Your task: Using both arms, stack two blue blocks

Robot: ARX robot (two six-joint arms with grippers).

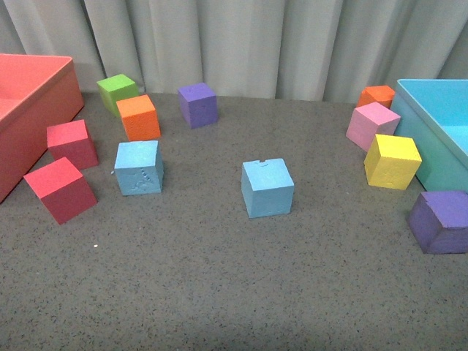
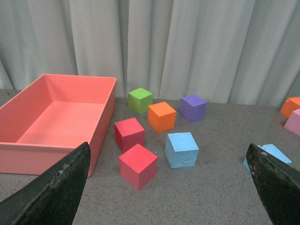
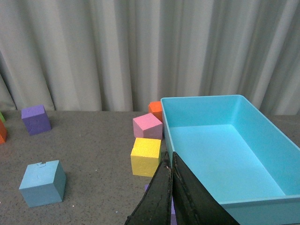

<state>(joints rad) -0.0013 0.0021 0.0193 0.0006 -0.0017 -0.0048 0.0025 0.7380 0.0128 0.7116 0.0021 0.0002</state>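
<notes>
Two sky-blue blocks stand apart on the grey table. One with embossed marks (image 1: 139,167) is at the left, also in the left wrist view (image 2: 182,150). The other (image 1: 267,188) is in the middle; it shows in the right wrist view (image 3: 42,183) and partly behind a finger in the left wrist view (image 2: 274,153). Neither arm shows in the front view. My left gripper (image 2: 168,187) is open and empty, its black fingers (image 2: 56,187) wide apart, well back from the blocks. My right gripper (image 3: 170,161) is shut and empty, above the turquoise bin's near corner.
A red bin (image 1: 29,110) stands at the left, a turquoise bin (image 1: 431,131) at the right. Red (image 1: 61,189), orange (image 1: 139,117), green (image 1: 117,91) and purple (image 1: 197,104) cubes lie at the left; pink (image 1: 373,124), yellow (image 1: 392,161), orange (image 1: 376,95) and purple (image 1: 439,221) cubes by the turquoise bin.
</notes>
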